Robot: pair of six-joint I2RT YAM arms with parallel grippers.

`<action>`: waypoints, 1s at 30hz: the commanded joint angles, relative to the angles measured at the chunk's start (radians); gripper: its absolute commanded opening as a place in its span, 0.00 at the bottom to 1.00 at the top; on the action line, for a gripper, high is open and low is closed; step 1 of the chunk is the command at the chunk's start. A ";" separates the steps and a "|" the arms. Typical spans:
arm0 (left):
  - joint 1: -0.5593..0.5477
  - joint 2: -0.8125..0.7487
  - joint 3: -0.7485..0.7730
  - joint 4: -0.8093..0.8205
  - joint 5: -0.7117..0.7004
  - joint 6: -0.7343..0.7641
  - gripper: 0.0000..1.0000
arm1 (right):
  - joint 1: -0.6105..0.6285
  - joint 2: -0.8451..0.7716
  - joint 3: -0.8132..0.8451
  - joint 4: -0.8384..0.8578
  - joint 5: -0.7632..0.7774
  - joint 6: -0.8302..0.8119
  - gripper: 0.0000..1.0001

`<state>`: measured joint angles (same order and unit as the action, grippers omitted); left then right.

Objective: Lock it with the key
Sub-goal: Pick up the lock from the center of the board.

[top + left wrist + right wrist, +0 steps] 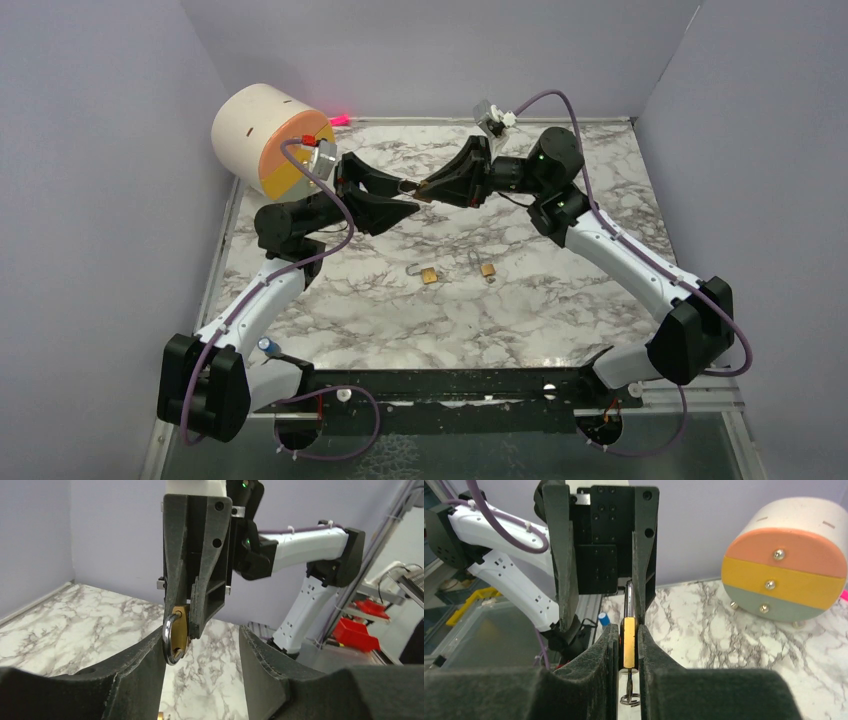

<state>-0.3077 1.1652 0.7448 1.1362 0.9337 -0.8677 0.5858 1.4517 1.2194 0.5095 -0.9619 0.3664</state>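
Top external view: our right claw [428, 188] grips the brass padlock [178, 632], key [629, 687] hanging beneath, above the marble surface [560, 300]. Our left claw [408, 196] gapes around its shackle [167, 640]. Two spare padlocks [428, 274] lie on the surface.

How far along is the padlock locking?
Done: the right gripper clamps the brass padlock, key hanging from it. In hand: the left gripper stands open around the shackle; whether that has clicked home I cannot tell. Left: probably turning the key; two other padlocks lie on the table.
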 commanded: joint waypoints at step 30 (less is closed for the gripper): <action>0.058 -0.033 0.082 -0.305 0.281 0.185 0.58 | 0.005 -0.095 0.129 -0.669 -0.092 -0.249 0.01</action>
<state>-0.2733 1.1351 0.8108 0.8921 1.2449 -0.7528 0.5900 1.3693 1.2938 -0.1513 -0.9821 0.1314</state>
